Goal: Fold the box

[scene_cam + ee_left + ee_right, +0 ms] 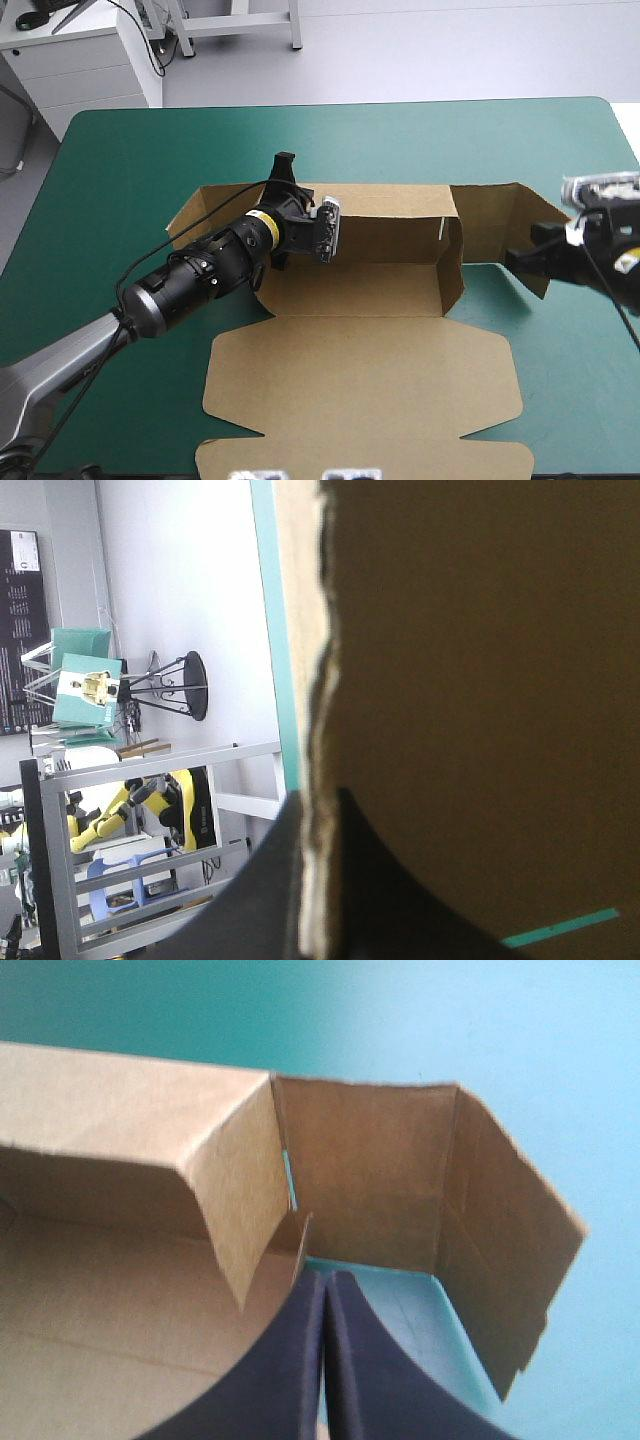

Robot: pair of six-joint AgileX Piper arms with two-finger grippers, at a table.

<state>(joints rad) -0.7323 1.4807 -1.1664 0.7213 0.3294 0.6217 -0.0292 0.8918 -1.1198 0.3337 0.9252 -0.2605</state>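
The brown box (360,380) lies mid-table with its back wall (390,215) and right end wall (452,265) raised and its lid flat toward the near edge. My left gripper (285,170) is at the back wall's left end, shut on the board. In the left wrist view the box (480,680) shows its edge running between the black fingers (390,880) of my left gripper (320,800). My right gripper (518,258) is shut at the box's right end. Its tips (325,1278) point at the corner, just short of a small flap (300,1235) of the box (130,1130), with nothing between them.
A loose side panel (500,225) stands angled outward beyond the right end wall, close to my right gripper. Bare teal-green cover (130,180) stretches left of the box and along the far edge. The lid reaches nearly to the table's near edge.
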